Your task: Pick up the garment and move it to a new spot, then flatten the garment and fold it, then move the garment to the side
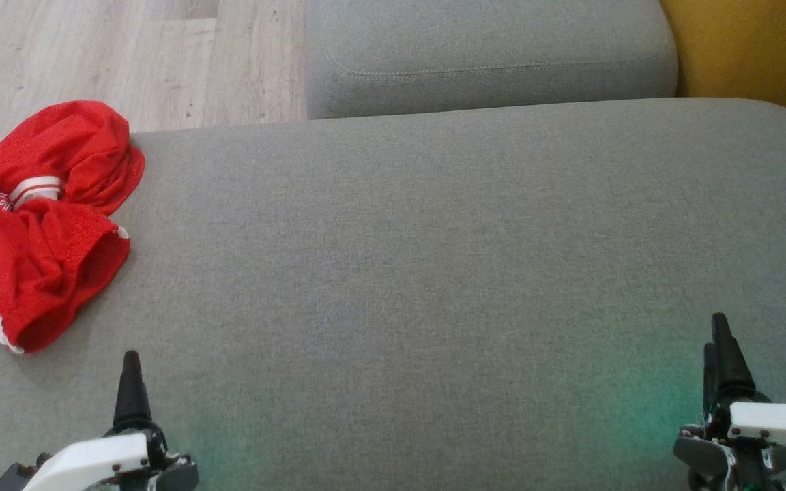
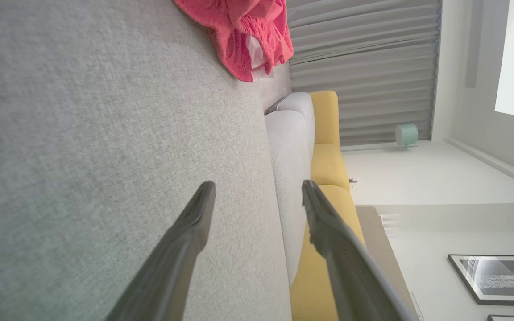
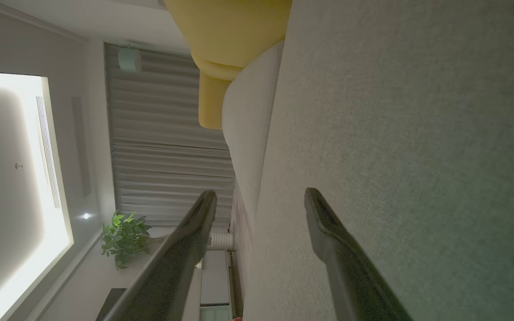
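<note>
grey cushion (image 1: 434,259); red garment (image 1: 38,218) crumpled, white-trimmed.

Grey fabric seat cushion (image 1: 434,259); second grey cushion (image 1: 488,54) behind; pale wood floor (image 1: 127,54); yellow upholstery (image 1: 754,48); pleated grey curtains (image 2: 364,67); potted plant (image 3: 123,238); framed picture (image 2: 498,278); bright lit panel (image 3: 11,178)

The grey seat cushion (image 1: 434,273) lies bare ahead; the crumpled red garment (image 1: 38,232) crowds its left edge.

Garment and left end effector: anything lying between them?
No, just bare grey cushion between the left end effector and the garment, per the head view.
</note>
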Robot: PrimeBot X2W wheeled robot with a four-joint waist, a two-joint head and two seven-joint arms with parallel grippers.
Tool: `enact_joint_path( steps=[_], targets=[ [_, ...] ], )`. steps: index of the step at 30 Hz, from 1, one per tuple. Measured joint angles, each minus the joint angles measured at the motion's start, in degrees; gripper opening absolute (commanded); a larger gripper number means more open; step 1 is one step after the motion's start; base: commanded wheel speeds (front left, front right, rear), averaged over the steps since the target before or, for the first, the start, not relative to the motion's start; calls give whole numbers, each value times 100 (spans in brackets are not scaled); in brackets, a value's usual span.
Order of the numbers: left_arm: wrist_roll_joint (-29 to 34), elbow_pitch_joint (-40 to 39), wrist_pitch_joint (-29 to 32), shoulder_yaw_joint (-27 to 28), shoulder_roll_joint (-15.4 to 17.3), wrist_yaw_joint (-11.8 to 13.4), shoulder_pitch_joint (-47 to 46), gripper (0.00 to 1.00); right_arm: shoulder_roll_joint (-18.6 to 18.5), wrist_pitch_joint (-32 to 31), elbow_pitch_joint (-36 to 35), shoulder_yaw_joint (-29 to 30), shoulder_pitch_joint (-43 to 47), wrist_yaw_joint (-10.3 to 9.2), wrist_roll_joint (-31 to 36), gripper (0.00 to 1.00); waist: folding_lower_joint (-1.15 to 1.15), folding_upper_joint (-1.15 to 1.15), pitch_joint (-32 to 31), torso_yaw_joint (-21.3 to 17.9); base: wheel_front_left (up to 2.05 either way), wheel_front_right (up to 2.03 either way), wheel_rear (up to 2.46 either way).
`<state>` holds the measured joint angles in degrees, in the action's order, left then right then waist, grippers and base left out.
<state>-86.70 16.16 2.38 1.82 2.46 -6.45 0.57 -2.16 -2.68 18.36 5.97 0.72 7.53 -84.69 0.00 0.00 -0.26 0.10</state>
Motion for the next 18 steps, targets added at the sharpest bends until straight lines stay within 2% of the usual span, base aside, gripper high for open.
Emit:
enact_joint_path(
  steps=[9,18],
  targets=[
    [697,-316,-153,-191,1,244,28,100,0,176,-275,-32,10,0,879,100,0,0,-34,16,0,0,0],
    [1434,-442,-305,-404,-1,378,111,100,0,312,-463,-199,99,0,1611,100,0,0,-51,28,0,0,0]
  ],
)
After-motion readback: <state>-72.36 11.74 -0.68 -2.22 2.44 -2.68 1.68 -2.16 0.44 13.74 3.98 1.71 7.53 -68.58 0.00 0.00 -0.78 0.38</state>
